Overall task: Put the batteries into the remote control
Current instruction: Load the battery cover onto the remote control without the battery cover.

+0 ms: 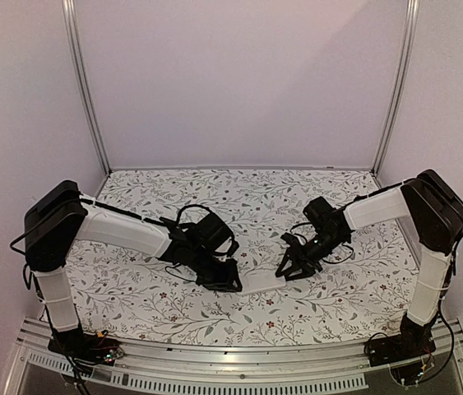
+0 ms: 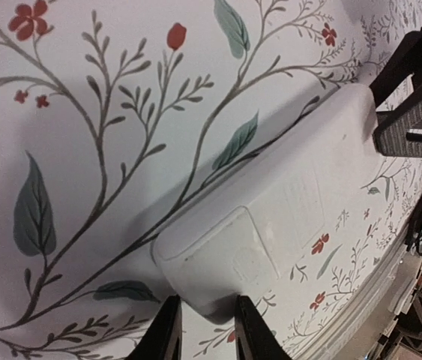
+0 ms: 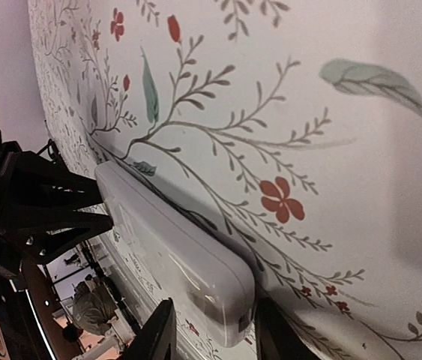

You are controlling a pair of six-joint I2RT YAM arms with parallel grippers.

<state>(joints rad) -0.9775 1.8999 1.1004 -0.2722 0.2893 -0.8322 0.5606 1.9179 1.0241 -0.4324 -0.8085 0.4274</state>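
From above, the white remote (image 1: pixel 260 284) was seen between the left gripper (image 1: pixel 233 284) and right gripper (image 1: pixel 287 270), low over the floral table (image 1: pixel 173 304). At the left wrist, its plain back was shown, cover outline visible, with one end between the opening fingers. At the right wrist, the other end was narrowly straddled, though whether it was gripped could not be told.

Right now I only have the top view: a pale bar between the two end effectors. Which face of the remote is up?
Observer: The left wrist view shows the remote back up, no buttons showing.
Operator: Is the cover on?
Observer: Yes, the cover sits in place at the end near the left end effector.
Operator: And the other arm?
Observer: Its wrist view shows the right end effector straddling the other end; contact unclear.
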